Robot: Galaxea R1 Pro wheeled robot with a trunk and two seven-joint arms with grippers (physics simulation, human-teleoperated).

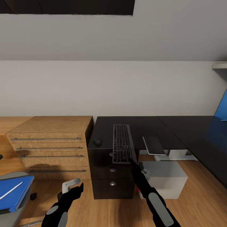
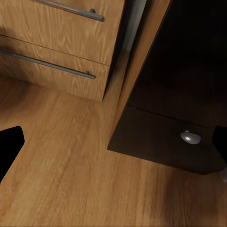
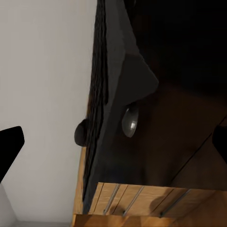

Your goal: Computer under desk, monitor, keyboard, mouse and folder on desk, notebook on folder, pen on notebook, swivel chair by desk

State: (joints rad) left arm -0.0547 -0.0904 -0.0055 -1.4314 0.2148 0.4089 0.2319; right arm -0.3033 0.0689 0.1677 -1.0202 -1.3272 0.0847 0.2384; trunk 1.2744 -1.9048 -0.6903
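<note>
Keyboard [image 1: 122, 147] lies on the surface, its near end overhanging just ahead of the right jaws [image 1: 130, 160], which look released. Stiff, light, slim: pinch that overhanging edge. Left jaws [image 1: 77, 186] released, low beside the drawers.

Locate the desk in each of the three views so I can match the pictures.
Head view: the desk runs from centre to the right edge, black top, dark drawers below.
Left wrist view: the desk takes up the right side, a dark drawer front with a silver knob.
Right wrist view: the desk is the dark front on the right.
Shared landmark: the light wood chest with steel handles, beside the desk.
</note>
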